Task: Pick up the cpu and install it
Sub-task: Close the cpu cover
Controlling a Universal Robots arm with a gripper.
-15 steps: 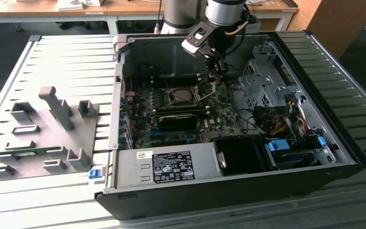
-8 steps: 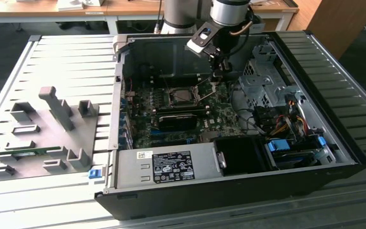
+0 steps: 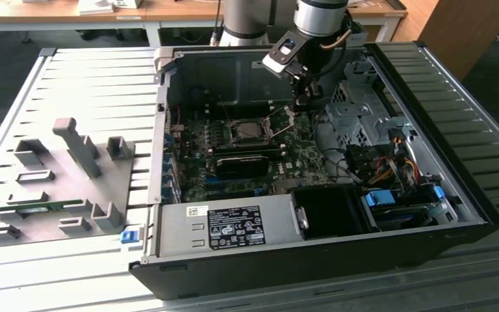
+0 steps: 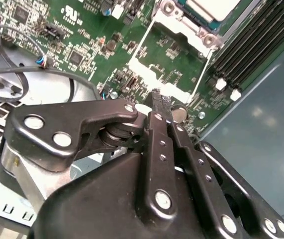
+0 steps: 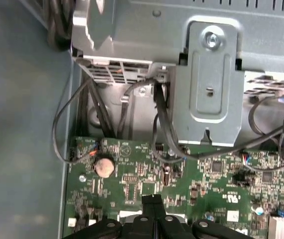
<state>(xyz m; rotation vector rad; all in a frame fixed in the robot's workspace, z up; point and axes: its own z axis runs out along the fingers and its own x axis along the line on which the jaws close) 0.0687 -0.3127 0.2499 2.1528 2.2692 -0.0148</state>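
Note:
My gripper [image 3: 304,97] hangs inside the open computer case [image 3: 167,130], just to the exterior view's right of the square metal-framed socket [image 3: 249,132]. Its black fingers [image 4: 159,107] are pressed together with nothing seen between them, and the tips [image 5: 150,200] hover low over the green motherboard. The socket's silver load plate [image 4: 174,62] stands swung open right in front of the fingertips. A flat silvery-grey square, the cpu [image 4: 214,7], lies inside the socket frame beyond that plate.
A grey power supply [image 3: 232,227] fills the case's near end. The metal drive cage [image 3: 362,110] and coloured cables [image 3: 388,162] crowd the exterior view's right. Black cables [image 5: 161,129] and a coin battery [image 5: 104,166] lie near the fingertips. A grey fixture [image 3: 59,175] holds a green memory stick [image 3: 37,208].

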